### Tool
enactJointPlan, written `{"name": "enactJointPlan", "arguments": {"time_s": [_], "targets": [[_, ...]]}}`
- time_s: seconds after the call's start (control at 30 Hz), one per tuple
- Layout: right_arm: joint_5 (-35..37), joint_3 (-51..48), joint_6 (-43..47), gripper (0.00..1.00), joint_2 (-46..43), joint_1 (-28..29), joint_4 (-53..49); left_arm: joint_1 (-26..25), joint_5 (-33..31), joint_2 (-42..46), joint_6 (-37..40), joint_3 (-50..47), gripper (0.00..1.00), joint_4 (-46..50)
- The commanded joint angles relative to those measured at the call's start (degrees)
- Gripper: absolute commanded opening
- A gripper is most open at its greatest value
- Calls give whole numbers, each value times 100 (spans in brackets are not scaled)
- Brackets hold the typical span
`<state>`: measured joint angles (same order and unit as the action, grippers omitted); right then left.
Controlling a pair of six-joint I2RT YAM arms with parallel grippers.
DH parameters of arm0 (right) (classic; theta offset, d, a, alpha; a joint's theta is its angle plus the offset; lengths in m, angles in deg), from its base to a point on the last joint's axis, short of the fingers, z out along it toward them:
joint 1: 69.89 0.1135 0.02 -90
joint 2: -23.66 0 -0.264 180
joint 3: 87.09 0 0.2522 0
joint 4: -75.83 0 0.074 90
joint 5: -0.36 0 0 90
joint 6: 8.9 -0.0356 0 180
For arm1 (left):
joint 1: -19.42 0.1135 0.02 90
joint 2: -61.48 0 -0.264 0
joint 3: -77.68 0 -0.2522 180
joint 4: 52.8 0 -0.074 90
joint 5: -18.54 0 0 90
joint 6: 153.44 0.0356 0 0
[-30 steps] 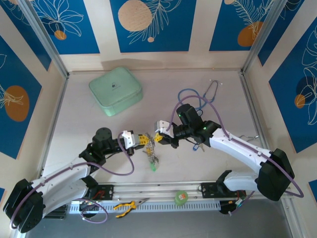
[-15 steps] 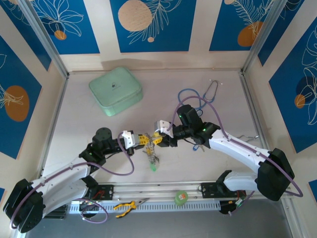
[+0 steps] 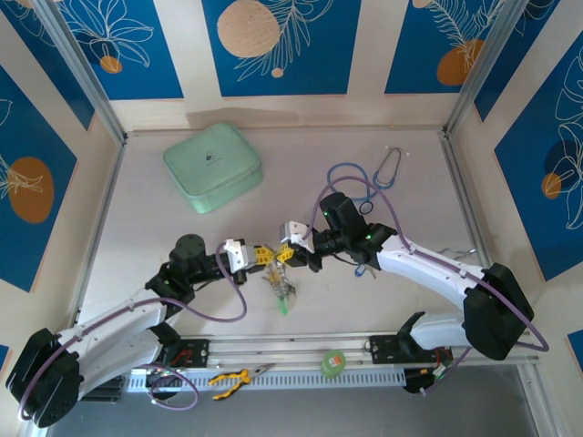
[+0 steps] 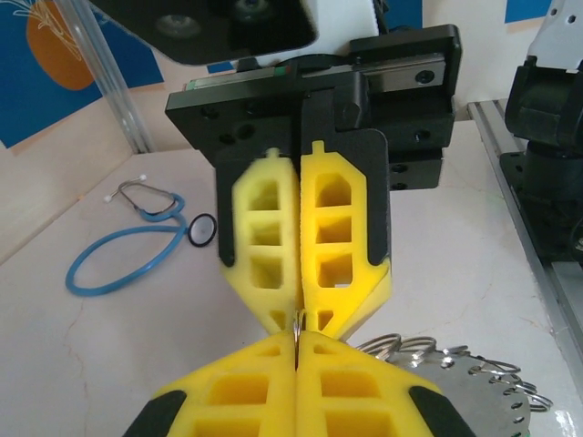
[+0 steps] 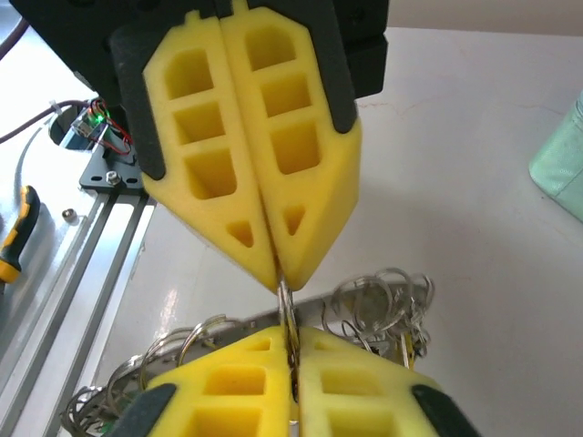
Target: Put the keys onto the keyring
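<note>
My left pincer (image 3: 265, 258) and my right pincer (image 3: 290, 251) meet nose to nose above the middle of the bench (image 3: 164, 228). Each has its yellow fingers (image 4: 339, 264) pressed together, and both are clamped on the same thin wire loop (image 5: 285, 303), which runs from one pair of tips to the other.

The keyring (image 4: 478, 387) sits just below and beside that meeting point. From my left wrist its flat silvery disc with the notched rim shows at the lower right, and small split rings (image 5: 378, 300) crowd along its edge. From above, the bunch trails toward the near edge with a green tag (image 3: 283, 309) at its end — I cannot tell whether it hangs or rests on the bench.

A mint-green case (image 3: 213, 167) lies well apart at the far left and a blue stethoscope (image 3: 360, 182) at the far right. Yellow-handled pliers (image 3: 231, 376) and a roll of tape (image 3: 333, 362) sit by the arm bases.
</note>
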<state>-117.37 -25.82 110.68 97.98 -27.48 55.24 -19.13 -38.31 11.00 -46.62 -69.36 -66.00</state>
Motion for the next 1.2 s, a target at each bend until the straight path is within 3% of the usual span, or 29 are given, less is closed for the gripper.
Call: {"name": "enactJointPlan", "arguments": {"time_s": [0.0, 0.07, 0.23, 0.33, 0.47, 0.67, 0.77, 0.8, 0.87, 0.93, 1.17], "targets": [[-100, 256, 28, 1, 12, -4, -101, -56, 84, 39, 69, 51, 0, -298], [-115, 331, 85, 0, -32, 3, -237, -63, -7, 62, 110, 81, 0, -162], [34, 556, 377, 0, -73, 94, -750, -65, -91, 129, 328, 229, 25, 416], [273, 772, 643, 0, 7, 207, -1210, -58, -89, 137, 469, 382, 30, 810], [652, 1109, 996, 0, 159, 375, -1831, -65, -119, 136, 762, 604, 22, 1343], [904, 1452, 1186, 0, 217, 561, -2169, -61, -23, 69, 915, 784, 2, 1674], [949, 1483, 1119, 0, 162, 576, -2093, -72, 11, 71, 922, 789, 0, 1712], [999, 1439, 1052, 5, 130, 558, -2022, -61, 25, 93, 922, 782, 0, 1683], [1026, 1290, 950, 20, 35, 473, -1885, -62, 9, 162, 843, 683, 0, 1485], [944, 1084, 843, 28, -60, 364, -1787, -61, -3, 250, 640, 475, 0, 983], [542, 684, 438, 29, -178, 289, -1420, -59, 4, 245, -12, -151, 0, -591]]}}
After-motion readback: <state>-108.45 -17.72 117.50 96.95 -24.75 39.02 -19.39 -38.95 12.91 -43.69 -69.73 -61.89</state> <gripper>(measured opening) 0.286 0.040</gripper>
